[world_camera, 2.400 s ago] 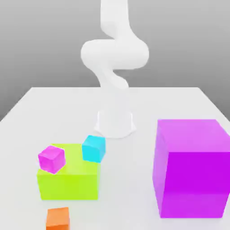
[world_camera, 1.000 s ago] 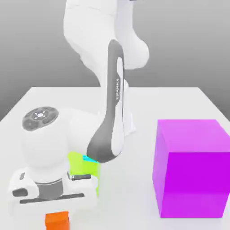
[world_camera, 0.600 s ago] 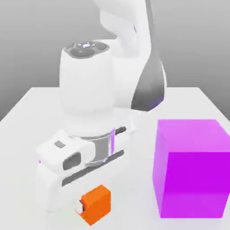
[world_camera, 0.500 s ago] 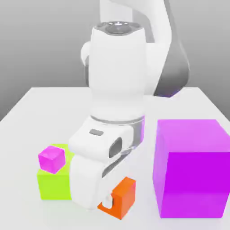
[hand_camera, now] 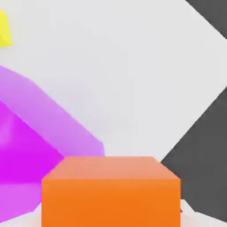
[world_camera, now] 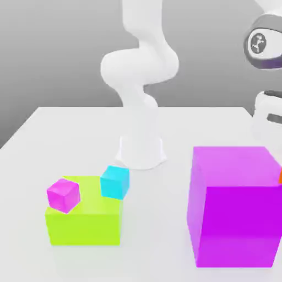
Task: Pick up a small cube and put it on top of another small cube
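Gripper (hand_camera: 111, 217) holds the orange cube (hand_camera: 111, 201), equal-sided, one face toward the camera.

A simulated robot workspace is shown, not a furnished room. A white Franka Panda arm (world_camera: 140, 71) is mounted on a plain white tabletop (world_camera: 165, 126), plain-coloured blocks (world_camera: 237, 220) are set out, and a blank grey backdrop (world_camera: 66, 55) is seen behind.

In the exterior view, small cubes number three: magenta (world_camera: 63, 195) at eight o'clock, cyan (world_camera: 115, 183) at seven, orange (world_camera: 281, 175) between three and four. There is one big purple block (world_camera: 237, 220) at four and one lime block (world_camera: 84, 228) at seven. The hand view has one yellow patch (hand_camera: 4, 33), unidentifiable.
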Available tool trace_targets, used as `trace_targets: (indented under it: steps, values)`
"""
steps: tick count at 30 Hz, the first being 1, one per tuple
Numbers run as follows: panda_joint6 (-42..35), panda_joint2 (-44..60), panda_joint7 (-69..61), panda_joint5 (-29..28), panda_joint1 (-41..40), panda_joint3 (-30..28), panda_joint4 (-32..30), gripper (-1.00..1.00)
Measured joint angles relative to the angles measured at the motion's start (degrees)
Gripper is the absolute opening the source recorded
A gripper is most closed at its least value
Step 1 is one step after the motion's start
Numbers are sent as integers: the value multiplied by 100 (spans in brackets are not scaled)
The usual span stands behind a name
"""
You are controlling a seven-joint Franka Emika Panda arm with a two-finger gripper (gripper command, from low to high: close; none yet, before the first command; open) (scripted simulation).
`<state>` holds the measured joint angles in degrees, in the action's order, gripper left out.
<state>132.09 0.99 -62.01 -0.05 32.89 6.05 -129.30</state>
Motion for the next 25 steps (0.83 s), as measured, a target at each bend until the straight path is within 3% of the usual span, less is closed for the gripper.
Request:
trace_targets:
  steps: [6,9,16,22,23,25]
  values:
    - [240,-40,-1042,432,1014,302,-1008,-100]
    - [695,-223,-1015,490,1640,142,-1626,-100]
    - [2006,-763,-405,252,1428,130,-3007,-100]
    - [3190,290,-58,-174,1399,85,-3095,-100]
    - [3316,422,-11,-239,1413,58,-3090,100]
    - [3316,422,-11,-239,1413,58,-3090,100]
